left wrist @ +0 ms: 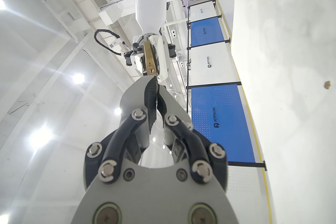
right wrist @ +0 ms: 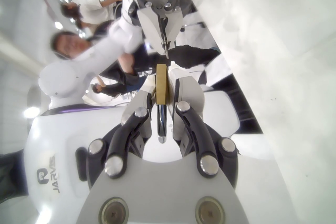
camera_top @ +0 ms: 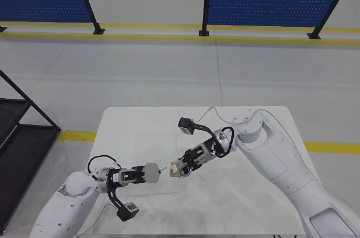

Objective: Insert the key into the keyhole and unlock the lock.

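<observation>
Fingers (right wrist: 187, 89) of the right gripper (right wrist: 162, 93) are clamped on the lock (right wrist: 161, 83), one smooth white shell pressing each broad flank of its slim, rectangular brass body. The lock's narrow brushed edge faces the right wrist camera. Its polished chrome shackle (right wrist: 161, 125) curves back into the gap between the black linkage bars.

Opposite it, the left gripper (left wrist: 155, 87) has its fingers (left wrist: 149, 97) pinched together on the key (right wrist: 166, 47). Their inner pads are black and finely ribbed, backed by pale grey shells. From the right wrist view the key is a thin, dark metal blade poking out past the fingertips, aimed straight at the end of the lock. Its tip stops just short of the brass, with a small gap between them.

From the left wrist view the lock's flat end face shows as a rounded golden oblong with the small dark keyhole (left wrist: 150, 69) near its lower end, just beyond the pinched pads.

From above, both grippers meet nose to nose over the front middle of the surface (camera_top: 144, 131), a matte white rectangular top with rounded corners. The lock (camera_top: 177, 171) is held between them.
</observation>
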Available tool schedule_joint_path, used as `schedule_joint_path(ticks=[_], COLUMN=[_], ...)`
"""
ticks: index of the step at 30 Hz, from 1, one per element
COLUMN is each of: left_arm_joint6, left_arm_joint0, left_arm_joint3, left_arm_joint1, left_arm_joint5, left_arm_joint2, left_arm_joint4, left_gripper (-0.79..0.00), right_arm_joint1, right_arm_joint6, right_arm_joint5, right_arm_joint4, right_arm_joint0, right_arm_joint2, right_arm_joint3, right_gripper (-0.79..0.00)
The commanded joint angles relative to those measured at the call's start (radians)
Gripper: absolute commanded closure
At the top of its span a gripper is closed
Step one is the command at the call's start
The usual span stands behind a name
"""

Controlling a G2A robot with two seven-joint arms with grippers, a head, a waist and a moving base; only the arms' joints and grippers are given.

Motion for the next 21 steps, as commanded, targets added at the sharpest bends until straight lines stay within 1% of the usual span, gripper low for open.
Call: schedule_joint_path(ticks=[1,5,13,21], left_arm_joint6=[0.017,0.044,0.068,0.063], left_arm_joint0=[0.002,0.004,0.002,0.001], left_arm_joint3=[-0.001,-0.007,-0.009,-0.005], left_arm_joint1=[0.001,0.004,0.009,0.009], left_arm_joint5=[0.001,-0.012,-0.035,-0.031], left_arm_joint2=[-0.002,-0.003,-0.006,-0.01], left_arm_joint4=[-0.01,-0.034,-0.067,-0.072], left_gripper=[0.0,0.0,0.0,0.0], right_arm_joint1=[-0.003,-0.015,-0.042,-0.043], right_arm_joint6=[0.015,0.043,0.043,0.043], right_arm_joint5=[0.0,-0.002,-0.015,-0.022], right_arm_joint4=[0.008,0.026,0.101,0.108], right_arm_joint0=[0.013,0.044,0.106,0.111], right_arm_joint2=[-0.008,-0.034,-0.118,-0.122], right_arm_joint3=[0.012,0.036,0.093,0.101], right_gripper=[0.0,0.0,0.0,0.0])
